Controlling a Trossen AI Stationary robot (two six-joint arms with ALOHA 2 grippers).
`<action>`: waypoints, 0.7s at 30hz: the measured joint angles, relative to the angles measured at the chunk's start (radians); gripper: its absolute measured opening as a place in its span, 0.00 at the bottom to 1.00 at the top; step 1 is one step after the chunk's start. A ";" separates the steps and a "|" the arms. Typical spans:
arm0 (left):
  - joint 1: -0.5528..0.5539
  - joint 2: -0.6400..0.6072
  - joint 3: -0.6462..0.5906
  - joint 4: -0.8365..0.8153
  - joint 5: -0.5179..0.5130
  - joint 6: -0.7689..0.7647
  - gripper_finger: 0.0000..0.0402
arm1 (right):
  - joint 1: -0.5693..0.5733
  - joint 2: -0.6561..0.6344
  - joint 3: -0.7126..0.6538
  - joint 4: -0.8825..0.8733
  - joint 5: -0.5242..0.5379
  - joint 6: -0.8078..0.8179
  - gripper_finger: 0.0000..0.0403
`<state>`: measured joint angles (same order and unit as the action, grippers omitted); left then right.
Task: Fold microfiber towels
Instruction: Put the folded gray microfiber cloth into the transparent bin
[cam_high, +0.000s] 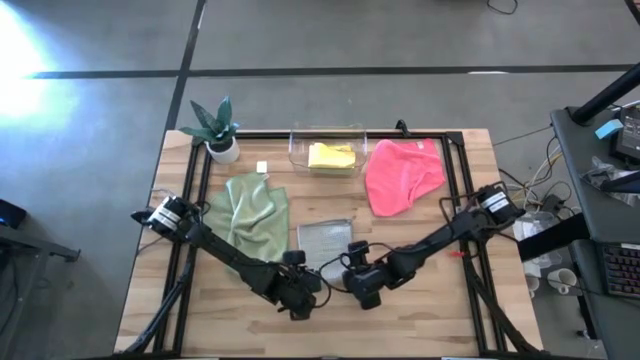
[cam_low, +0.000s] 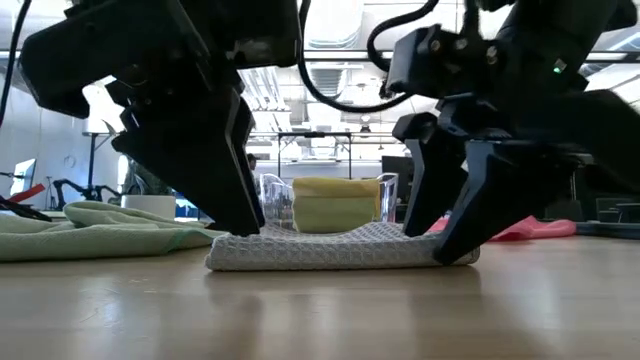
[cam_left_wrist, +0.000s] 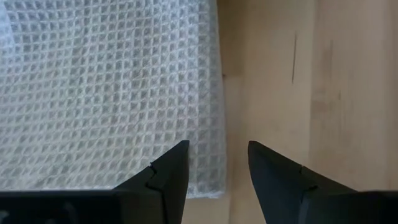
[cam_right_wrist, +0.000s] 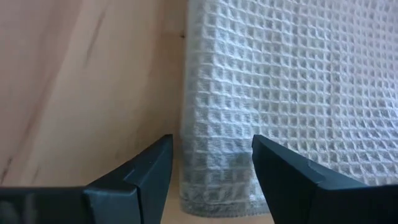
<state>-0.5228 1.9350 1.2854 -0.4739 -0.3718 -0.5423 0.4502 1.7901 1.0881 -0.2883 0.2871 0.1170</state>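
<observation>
A light grey waffle-weave towel (cam_high: 325, 240) lies folded flat on the table's middle near side; it also shows in the low view (cam_low: 340, 248). My left gripper (cam_left_wrist: 217, 149) is open at its near left corner (cam_left_wrist: 208, 180). One finger is over the cloth and the other over bare wood. My right gripper (cam_right_wrist: 211, 142) is open at its near right corner (cam_right_wrist: 211, 193), its fingers standing either side of the folded edge. A sage green towel (cam_high: 250, 215) lies rumpled at the left. A hot pink towel (cam_high: 400, 175) lies at the far right. A yellow towel (cam_high: 332, 157) sits folded in the clear bin. No lime green towel shows. My left gripper comes from above, slanting from the left; in the low view one fingertip (cam_low: 245, 228) reaches the towel's left end, and I cannot tell whether it touches. My right gripper comes from above, slanting from the right; its fingertips (cam_low: 455, 250) reach the towel's right end, and I cannot tell whether they touch.
The clear plastic bin (cam_high: 300, 150) stands at the far middle. A potted plant (cam_high: 220, 130) stands at the far left, with a small white object (cam_high: 262, 167) near it. A black frame (cam_high: 460, 180) runs around the work area. Bare wood lies along the near edge.
</observation>
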 joint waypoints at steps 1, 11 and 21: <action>0.000 0.000 -0.005 0.008 0.002 0.000 0.37 | -0.004 0.000 0.000 -0.001 0.000 0.010 0.52; 0.018 0.049 -0.044 0.057 -0.006 0.003 0.37 | -0.017 0.000 0.000 0.006 -0.049 0.048 0.52; 0.038 0.052 -0.050 0.048 -0.087 0.004 0.33 | -0.025 0.000 -0.003 0.001 -0.073 0.106 0.46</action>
<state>-0.4852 1.9873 1.2358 -0.4261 -0.4586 -0.5385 0.4251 1.7901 1.0855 -0.2875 0.2139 0.2234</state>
